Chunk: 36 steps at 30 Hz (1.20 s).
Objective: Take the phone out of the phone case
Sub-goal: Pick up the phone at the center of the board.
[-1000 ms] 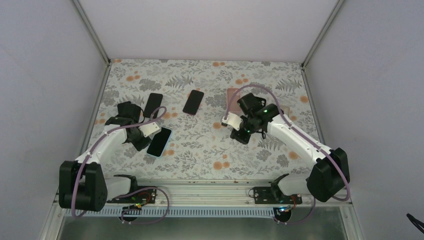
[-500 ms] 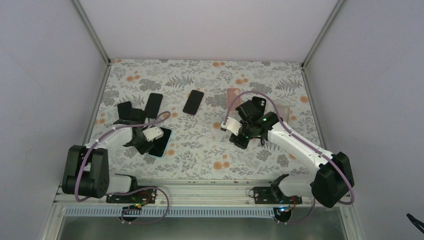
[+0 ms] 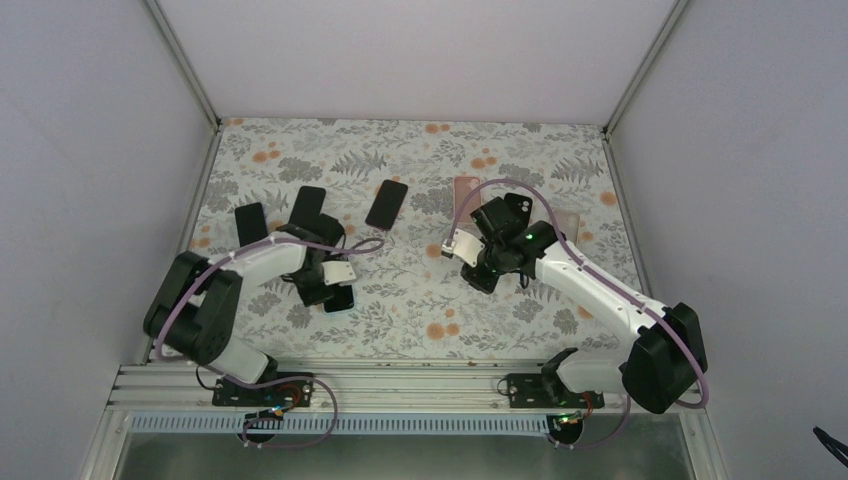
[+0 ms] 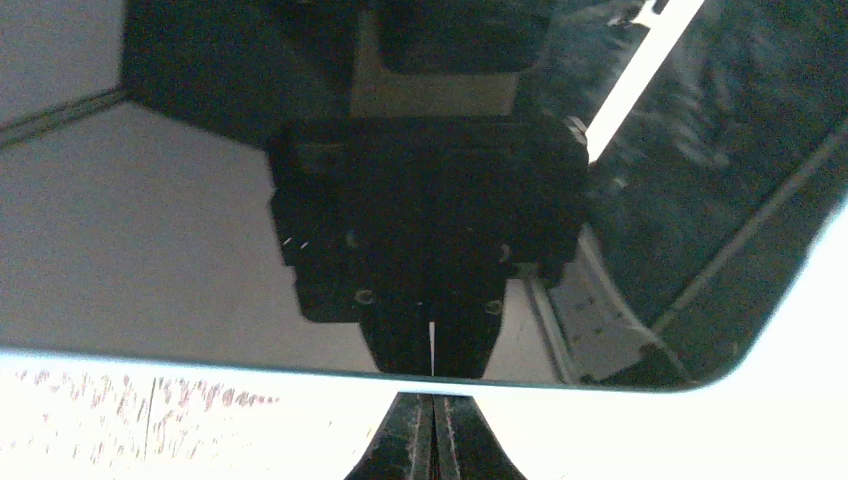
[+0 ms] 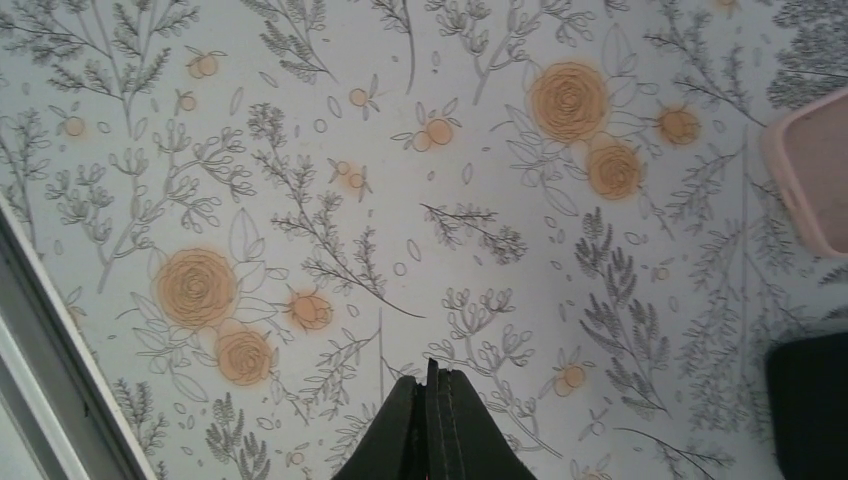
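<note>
Top view, table (image 3: 420,305): flat, under a matte cloth printed with grey ferns and orange blooms.
Top view, phone (image 3: 344,299): a dark glossy slab at 8 o'clock from the table's middle, mostly hidden under the left gripper (image 3: 328,291). Whether a case wraps it cannot be told.
Top view, black phones (image 3: 308,205): three rounded rectangles lying flat between 9 and 11 o'clock.
Top view, right gripper (image 3: 480,275): over bare cloth just right of and below the table's middle.
Left wrist view, phone (image 4: 200,250): mirror-smooth black glass with a rounded corner at 4 o'clock, reflecting the left gripper (image 4: 433,440).
Left wrist view, jaws: pressed together at 6 o'clock, by the glass edge, holding nothing.
Right wrist view, jaws: the right gripper (image 5: 433,420) is closed on nothing above the cloth.
Right wrist view, pink case (image 5: 815,180): a soft raised rim at 3 o'clock.
Right wrist view, black corner (image 5: 812,405): matte, at 4 o'clock, kind unclear.
</note>
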Available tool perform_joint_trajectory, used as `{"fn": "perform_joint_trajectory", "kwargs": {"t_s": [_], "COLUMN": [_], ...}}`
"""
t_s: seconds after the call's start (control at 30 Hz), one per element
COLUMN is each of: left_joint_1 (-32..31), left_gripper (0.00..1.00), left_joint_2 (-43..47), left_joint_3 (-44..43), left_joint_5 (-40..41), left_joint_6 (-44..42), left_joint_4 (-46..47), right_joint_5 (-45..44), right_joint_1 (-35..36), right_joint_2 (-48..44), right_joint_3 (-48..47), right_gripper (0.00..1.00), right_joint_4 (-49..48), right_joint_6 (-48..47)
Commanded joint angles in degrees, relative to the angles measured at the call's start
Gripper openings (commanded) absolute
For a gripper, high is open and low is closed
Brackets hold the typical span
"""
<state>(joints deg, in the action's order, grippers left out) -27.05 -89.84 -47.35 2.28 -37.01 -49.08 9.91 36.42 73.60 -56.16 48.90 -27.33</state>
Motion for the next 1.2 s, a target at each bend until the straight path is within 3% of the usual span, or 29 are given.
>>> {"fn": "perform_joint_trajectory", "kwargs": {"t_s": [0.0, 0.23, 0.4, 0.47, 0.5, 0.53, 0.6, 0.63, 0.67, 0.7, 0.93, 1.07, 1.17], "left_joint_1": [-5.5, -9.1, -9.5, -9.5, -9.5, -9.3, -8.6, -7.8, -6.5, -4.7, 21.1, 30.6, 33.2], "left_gripper": [0.02, 0.02, 0.02, 0.04, 0.09, 0.22, 0.65, 0.82, 0.94, 0.99, 1.00, 1.00, 1.00], "left_joint_2": [-9.1, -20.0, -19.3, -16.5, -14.7, -12.6, -7.7, -4.5, -1.6, 1.3, 11.4, 20.4, 26.4], "left_joint_3": [-4.8, -19.5, -24.7, -24.3, -24.1, -23.9, -24.0, -24.4, -25.1, -26.3, -39.3, -32.8, -26.2], "left_joint_5": [-21.8, -28.2, -29.4, -29.4, -29.2, -28.8, -26.7, -25.9, -24.7, -23.9, -21.5, -21.2, -19.7], "left_joint_6": [-0.7, -2.8, -5.8, -7.4, -7.6, -7.4, -6.4, -5.7, -5.1, -4.5, 4.0, 6.2, 7.6], "left_joint_4": [6.0, 3.6, -2.4, -5.5, -7.1, -8.4, -10.3, -10.6, -10.7, -10.8, -3.1, 9.0, 15.8], "right_joint_5": [-4.8, -6.7, -5.2, -3.6, -2.6, -1.6, 1.4, 3.5, 6.4, 8.4, 13.3, 12.1, 11.3], "right_joint_1": [0.6, -0.1, -0.1, -0.1, -0.1, -0.1, -0.1, -0.1, -0.1, -0.1, 0.1, 1.0, 1.4], "right_joint_2": [-0.6, -4.2, -3.7, -3.2, -3.0, -3.0, -2.9, -2.9, -2.8, -2.5, 1.7, 7.4, 13.7], "right_joint_3": [-2.5, -2.7, -3.9, -4.8, -5.4, -6.2, -8.3, -9.8, -11.3, -12.7, -14.4, -13.2, -14.3], "right_gripper": [0.04, 0.04, 0.05, 0.11, 0.18, 0.34, 0.83, 0.97, 0.99, 1.00, 1.00, 1.00, 1.00], "right_joint_4": [1.1, 2.9, 4.4, 5.3, 5.8, 6.0, 6.5, 7.0, 8.1, 9.1, 5.5, -2.3, -7.6], "right_joint_6": [0.6, 0.2, -0.2, -1.2, -2.0, -2.7, -4.1, -5.1, -6.1, -7.0, -11.7, -13.7, -13.9]}}
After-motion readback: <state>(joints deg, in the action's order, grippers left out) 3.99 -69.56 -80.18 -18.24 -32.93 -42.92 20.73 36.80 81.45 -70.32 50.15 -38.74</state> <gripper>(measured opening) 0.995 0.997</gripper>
